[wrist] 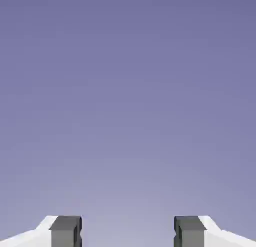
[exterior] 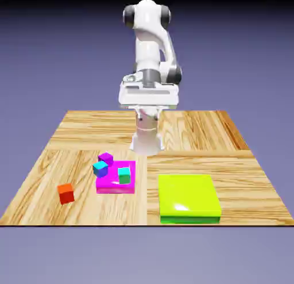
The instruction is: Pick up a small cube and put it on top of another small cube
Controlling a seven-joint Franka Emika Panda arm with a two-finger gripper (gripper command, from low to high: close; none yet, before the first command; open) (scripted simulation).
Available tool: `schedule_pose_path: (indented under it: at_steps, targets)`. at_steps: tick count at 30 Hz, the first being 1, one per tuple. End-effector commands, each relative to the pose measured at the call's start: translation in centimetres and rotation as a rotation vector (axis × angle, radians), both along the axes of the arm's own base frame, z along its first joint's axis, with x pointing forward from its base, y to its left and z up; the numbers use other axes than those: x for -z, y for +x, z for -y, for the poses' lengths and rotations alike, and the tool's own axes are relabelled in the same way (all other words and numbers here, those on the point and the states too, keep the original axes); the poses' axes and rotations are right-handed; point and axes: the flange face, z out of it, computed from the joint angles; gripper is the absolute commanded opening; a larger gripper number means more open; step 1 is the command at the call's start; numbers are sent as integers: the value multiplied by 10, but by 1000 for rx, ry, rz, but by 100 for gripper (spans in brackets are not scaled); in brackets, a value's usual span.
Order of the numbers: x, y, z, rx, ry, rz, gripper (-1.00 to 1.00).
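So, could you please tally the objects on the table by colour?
Red-orange cube: 1
Purple cube: 1
Blue cube: 1
Teal cube: 1
Magenta slab: 1
Lime slab: 1
Total: 6

- A rendered simulation scene is showing: a wooden table (exterior: 195, 133) is floating before a plain blue-violet backdrop (exterior: 51, 53) filling the upper frame.
- Flat-coloured blocks are sitting lower left.
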Motion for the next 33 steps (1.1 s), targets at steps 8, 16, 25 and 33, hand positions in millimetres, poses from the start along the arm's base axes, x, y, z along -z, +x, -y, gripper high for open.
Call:
schedule_pose_path:
  at_steps: [8, 16, 25, 33]
  targets:
    - [62, 51, 100, 300, 190, -302, 0]
    - [139, 65, 207, 606, 368, -571, 0]
    - [227, 37, 322, 943, 546, -826, 0]
    - [318, 14, 348, 1060, 604, -907, 0]
